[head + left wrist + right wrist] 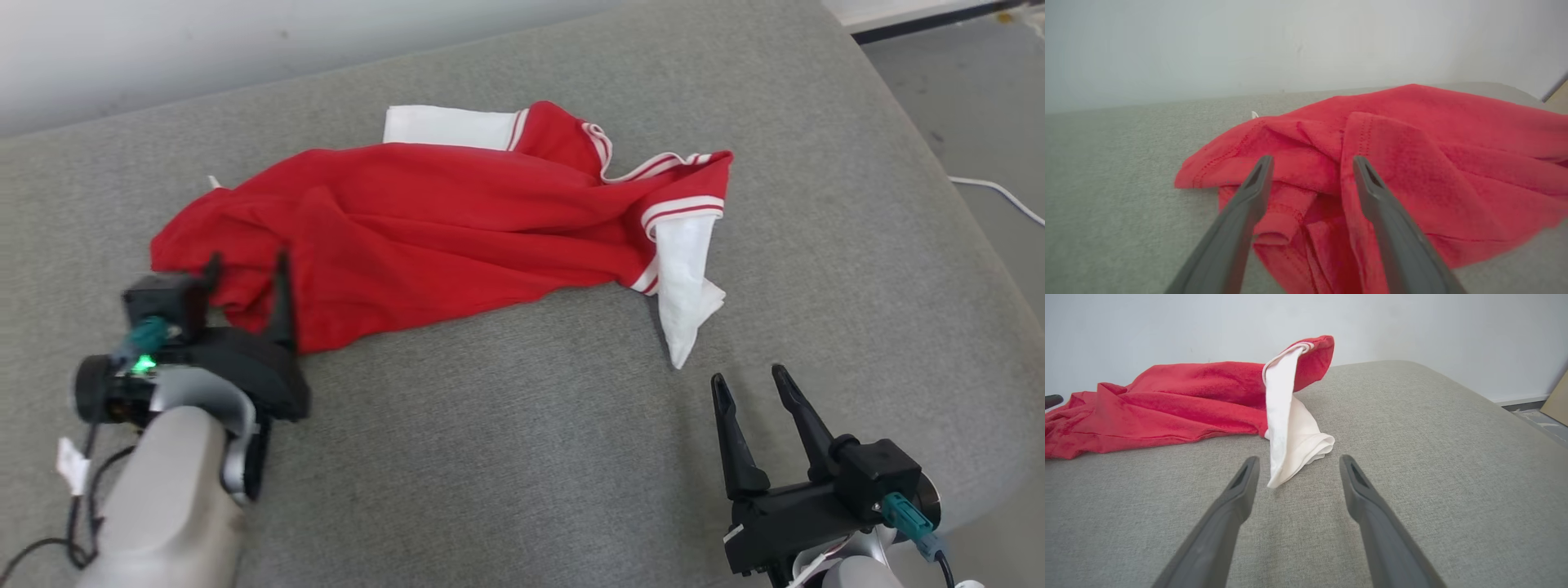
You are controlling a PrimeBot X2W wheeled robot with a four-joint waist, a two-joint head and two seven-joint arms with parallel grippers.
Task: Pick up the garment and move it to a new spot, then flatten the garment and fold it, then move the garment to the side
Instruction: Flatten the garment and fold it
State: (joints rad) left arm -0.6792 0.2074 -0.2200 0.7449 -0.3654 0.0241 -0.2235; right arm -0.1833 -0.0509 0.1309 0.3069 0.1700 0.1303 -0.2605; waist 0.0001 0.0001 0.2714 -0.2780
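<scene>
Garment (424,220): red, white sleeves, crumpled on grey cushion (490,425).
Left gripper (249,269): jaws apart, straddling garment's rumpled left hem, not clamped.
Right gripper (749,377): jaws apart, empty, just short of white sleeve (686,278).

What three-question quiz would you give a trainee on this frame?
1. True or false: the right gripper is shut on the shirt.
2. The left gripper sits over which spot? A: the shirt's red end. B: its collar. C: bare cushion.
3. How many white sleeves can you count in the head view?

Key: 1 false; 2 A; 3 two.
</scene>
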